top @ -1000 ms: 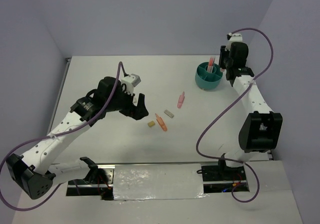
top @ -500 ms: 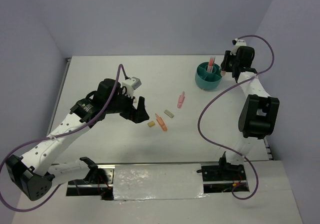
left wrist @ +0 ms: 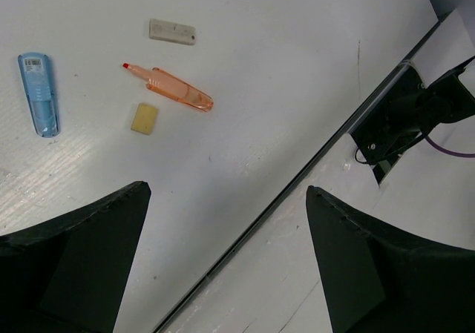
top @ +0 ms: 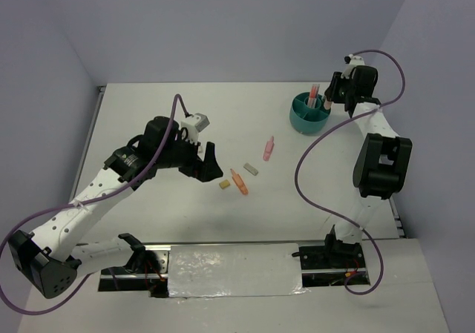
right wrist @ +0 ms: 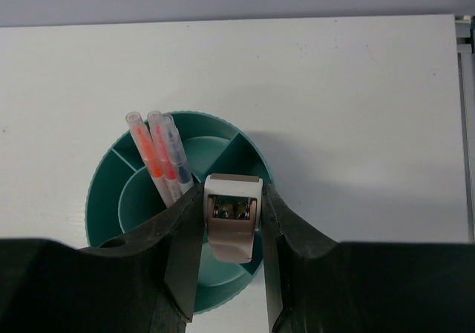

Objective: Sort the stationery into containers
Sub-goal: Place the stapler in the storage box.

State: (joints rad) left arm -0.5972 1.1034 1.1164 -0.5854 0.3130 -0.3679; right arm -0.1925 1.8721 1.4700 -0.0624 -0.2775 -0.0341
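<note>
Wide open and empty, the left claw (top: pixel 214 162) hangs over the white table (top: pixel 148 103), left of the loose stationery; from its wrist camera both black fingers (left wrist: pixel 82 251) stand far apart, nothing between them.

On the table under that view lies a blue translucent stick-shaped piece (left wrist: pixel 37 94), flat, well apart from the rest. To its right come a small tan square block (left wrist: pixel 145 118) and, just beside it, an orange marker with a red tip (left wrist: pixel 174 90). A flat grey oblong block (left wrist: pixel 172 31) lies beyond the marker. Seen from above, a pink marker (top: pixel 268 148) lies farther right, alone, between this cluster and the cup.

Near the far right of the table stands the round teal plastic organiser cup (top: pixel 304 122). Three clear-barrelled pens (right wrist: pixel 157 155) lean together in one of its compartments.

Farthest right, the right claw (right wrist: pixel 231 190) is part closed and grips a pale grey block with a tan band (right wrist: pixel 232 233), both fingers pressing its sides. It holds the block just over the cup's near rim.
</note>
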